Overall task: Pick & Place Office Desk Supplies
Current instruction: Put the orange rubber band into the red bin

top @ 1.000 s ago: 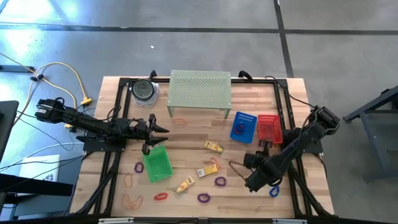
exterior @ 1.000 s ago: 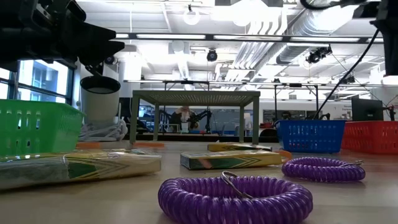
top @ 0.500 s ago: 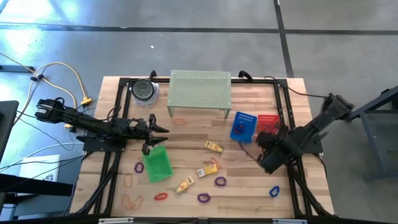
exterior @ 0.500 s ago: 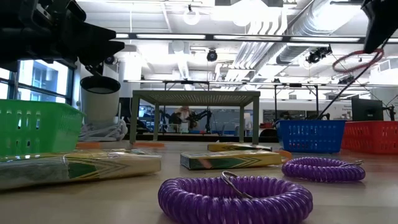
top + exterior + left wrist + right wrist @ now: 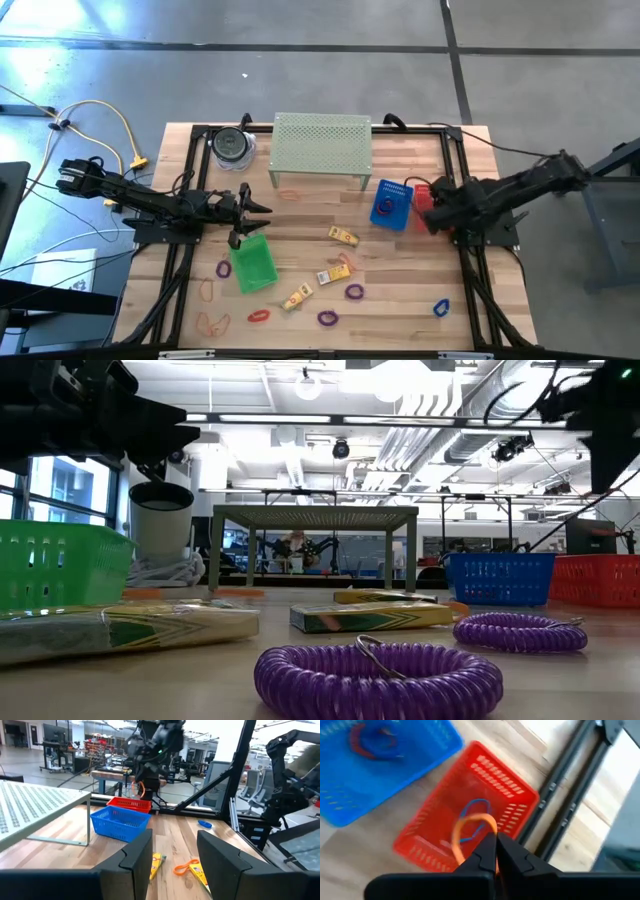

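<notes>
My right gripper [image 5: 494,845] is shut on a thin orange loop [image 5: 470,827] above the red basket [image 5: 517,787], at the table's right [image 5: 436,205]. A thin blue loop [image 5: 476,804] lies in that basket. The blue basket [image 5: 392,203] beside it holds a red and a blue loop. My left gripper [image 5: 172,851] stands open with nothing between its fingers, above the green basket [image 5: 251,266]. Purple loops [image 5: 354,292], orange loops [image 5: 211,322], a red loop [image 5: 258,316], a blue loop [image 5: 441,307] and yellow packets [image 5: 343,236] lie flat on the table. My right gripper pinches one spot of the orange loop's band [image 5: 490,832] between its two fingertips. The fingers come from above, pointing steeply down. The rest of the loop stands out past the fingertips, clear of the red basket below it.
A pale-green perforated shelf [image 5: 322,145] stands on its legs at the table's far middle, with a round container [image 5: 232,146] to its left. A dark frame [image 5: 455,150] runs around the table top. Bare wood shows between the shelf and the packets.
My right gripper has swung from the table's near right part toward the far edge, rolling as it went, and now hangs over the red basket. The orange loop went with it, lifted clear of the table.
</notes>
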{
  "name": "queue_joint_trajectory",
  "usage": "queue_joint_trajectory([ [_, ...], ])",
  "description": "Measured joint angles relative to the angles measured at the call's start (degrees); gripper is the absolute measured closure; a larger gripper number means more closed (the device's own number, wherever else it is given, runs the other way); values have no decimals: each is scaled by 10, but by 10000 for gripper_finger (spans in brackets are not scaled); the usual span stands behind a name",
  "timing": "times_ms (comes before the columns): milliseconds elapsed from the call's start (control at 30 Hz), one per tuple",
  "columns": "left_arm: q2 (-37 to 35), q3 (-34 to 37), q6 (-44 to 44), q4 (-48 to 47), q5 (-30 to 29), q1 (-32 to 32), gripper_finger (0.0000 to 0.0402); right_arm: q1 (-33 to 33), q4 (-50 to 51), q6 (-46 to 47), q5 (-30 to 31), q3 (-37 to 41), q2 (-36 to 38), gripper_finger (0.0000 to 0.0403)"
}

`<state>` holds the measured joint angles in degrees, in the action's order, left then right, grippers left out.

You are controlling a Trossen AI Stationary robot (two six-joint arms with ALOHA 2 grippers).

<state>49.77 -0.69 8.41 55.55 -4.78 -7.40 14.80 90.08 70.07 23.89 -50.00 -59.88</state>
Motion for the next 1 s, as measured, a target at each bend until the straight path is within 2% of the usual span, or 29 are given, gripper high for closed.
queue_joint_trajectory([
  [167, 0, 0, -11, 3, -3, 0, 251, -76, -1, -52, -28, 3, -10, 401],
  [300, 0, 0, -7, 3, -10, 0, 251, -106, -1, -72, -31, 3, -17, 401],
  [733, 0, 0, 6, 2, -11, 0, 251, -150, -1, -104, -80, 3, -20, 401],
  [1000, 0, 0, -15, 2, -11, 0, 251, -160, -1, -104, -97, 3, -20, 401],
])
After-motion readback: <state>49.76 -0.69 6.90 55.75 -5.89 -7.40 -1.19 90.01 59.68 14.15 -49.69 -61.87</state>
